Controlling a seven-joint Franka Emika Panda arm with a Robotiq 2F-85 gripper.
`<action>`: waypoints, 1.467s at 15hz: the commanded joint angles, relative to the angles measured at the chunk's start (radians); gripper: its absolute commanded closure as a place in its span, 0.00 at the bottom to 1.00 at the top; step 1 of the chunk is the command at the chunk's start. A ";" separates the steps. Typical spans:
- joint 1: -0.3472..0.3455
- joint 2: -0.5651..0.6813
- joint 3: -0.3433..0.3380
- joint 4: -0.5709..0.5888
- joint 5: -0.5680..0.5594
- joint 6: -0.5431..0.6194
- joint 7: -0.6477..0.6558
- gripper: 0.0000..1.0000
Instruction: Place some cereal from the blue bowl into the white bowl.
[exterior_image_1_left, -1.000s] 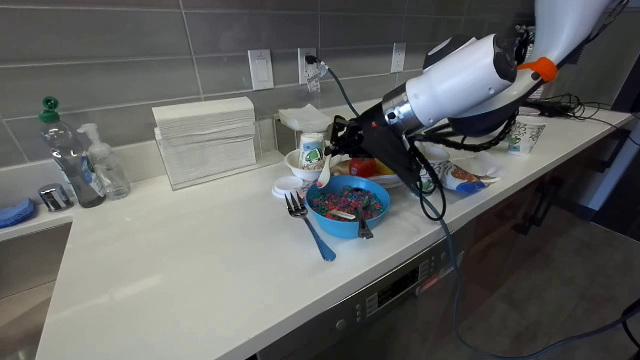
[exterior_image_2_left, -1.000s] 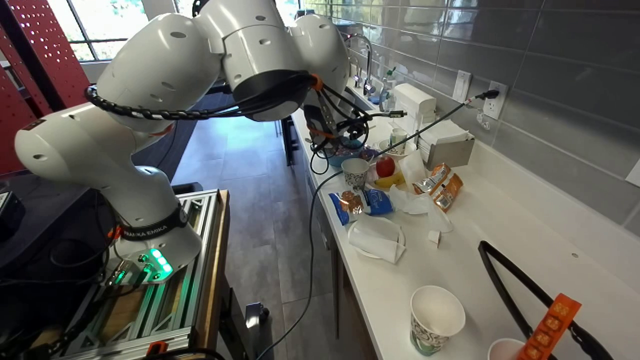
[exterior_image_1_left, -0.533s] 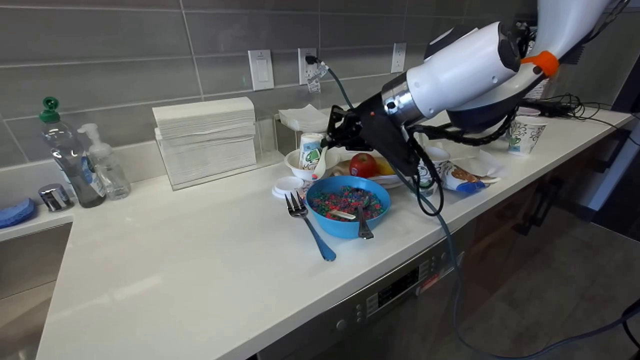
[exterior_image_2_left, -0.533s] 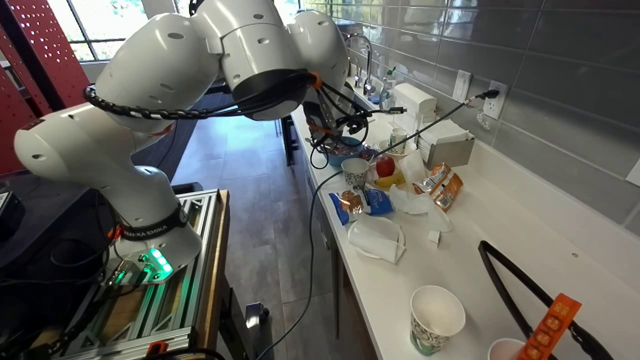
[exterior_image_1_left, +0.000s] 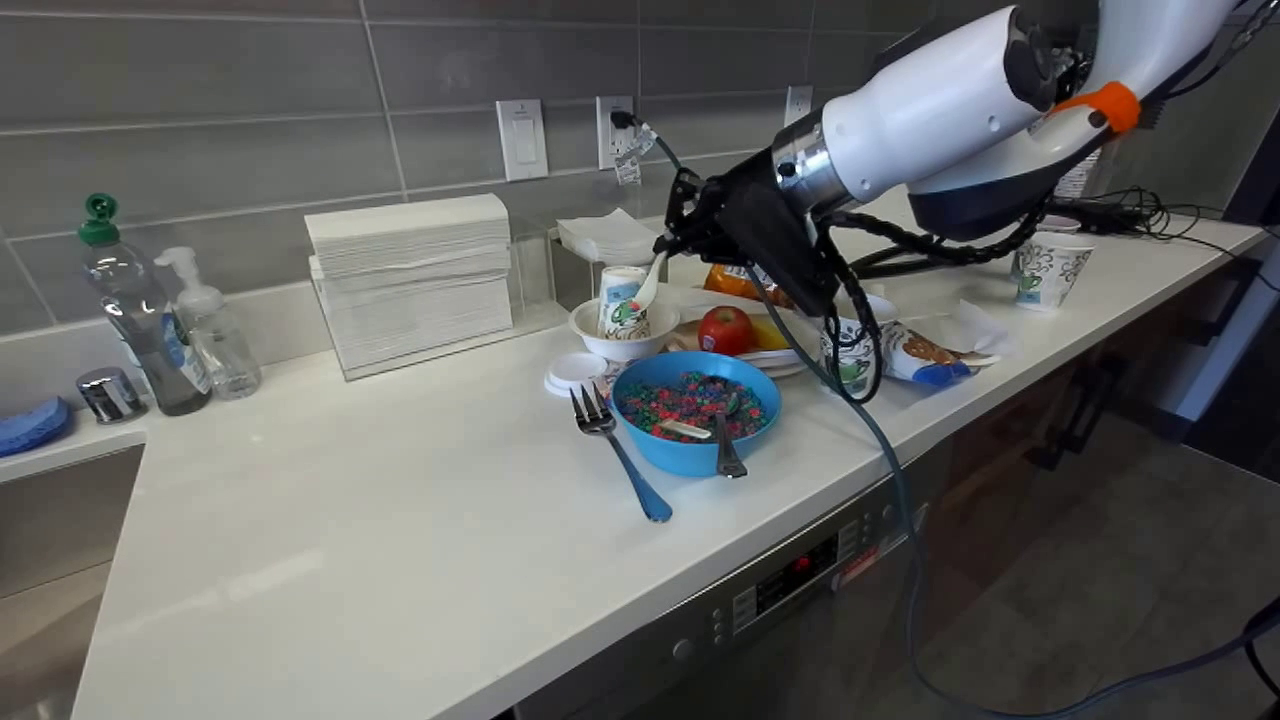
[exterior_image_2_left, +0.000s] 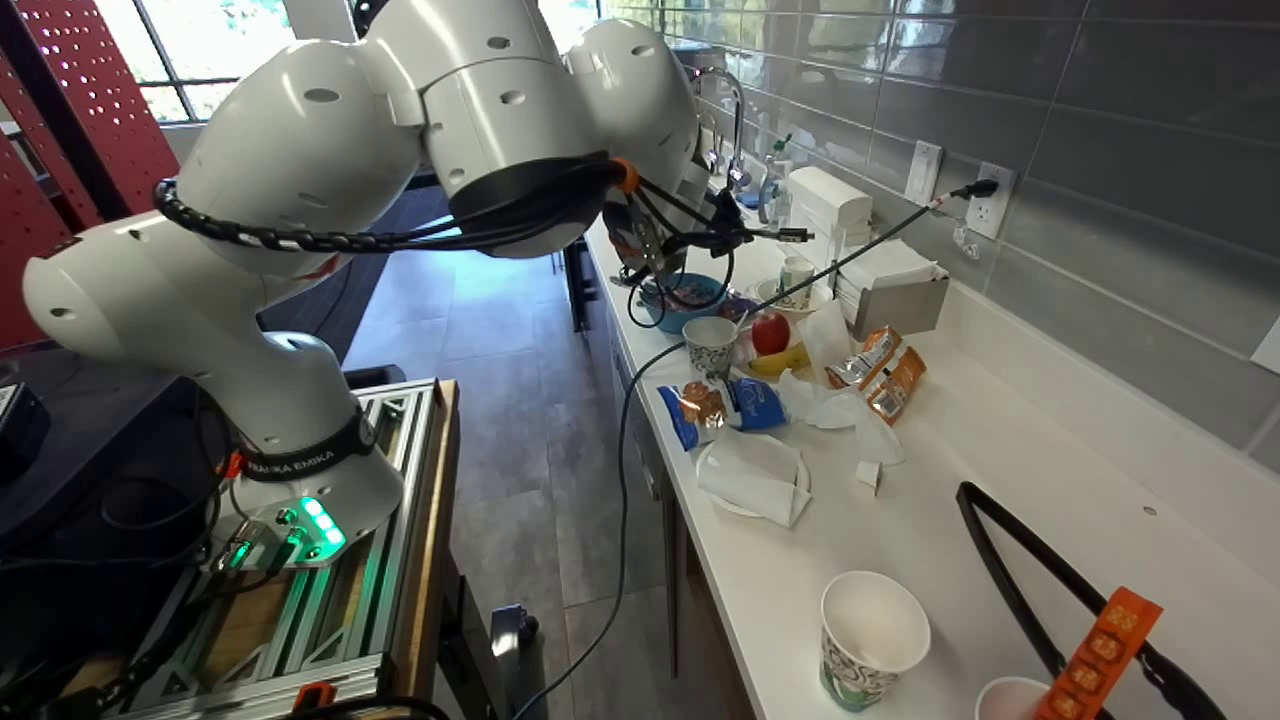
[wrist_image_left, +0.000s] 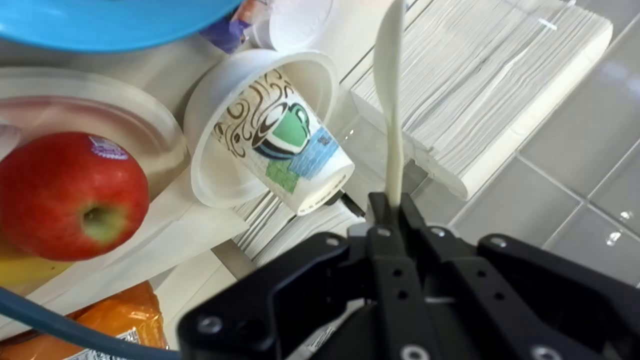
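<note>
A white plastic spoon (wrist_image_left: 389, 75) is gripped by its handle in my gripper (wrist_image_left: 392, 200), jaws closed tight around it. In an exterior view the spoon (exterior_image_1_left: 650, 285) hangs tilted, tip down, in front of the paper cup and above the white bowl (exterior_image_1_left: 612, 347). A small red and green spot shows at its tip; the wrist view hides the scooped side. The white bowl (wrist_image_left: 205, 125) has a paper cup (wrist_image_left: 285, 135) standing in it. Nearer the counter edge, the blue bowl (exterior_image_1_left: 680, 460) contains the cereal (exterior_image_1_left: 690, 400), a metal spoon (exterior_image_1_left: 729, 455) and a pale piece.
Beside the blue bowl lies a fork (exterior_image_1_left: 635, 478). An apple (exterior_image_1_left: 727, 330) and banana (exterior_image_2_left: 780, 362) rest on a plate near both bowls. A lidded small cup (exterior_image_1_left: 575, 370) stands left of the white bowl, napkins (exterior_image_1_left: 605, 235) behind it. A cable (exterior_image_2_left: 850, 262) crosses close by.
My gripper has risen and the spoon with it. The spoon's tip has gone from the blue bowl's rim up and back to the white bowl and cup.
</note>
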 joint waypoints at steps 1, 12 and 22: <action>-0.069 0.038 0.061 -0.051 -0.009 -0.095 0.032 0.99; -0.114 0.135 0.073 -0.073 -0.010 -0.265 0.032 0.99; -0.092 0.165 0.067 -0.043 -0.010 -0.330 0.032 0.99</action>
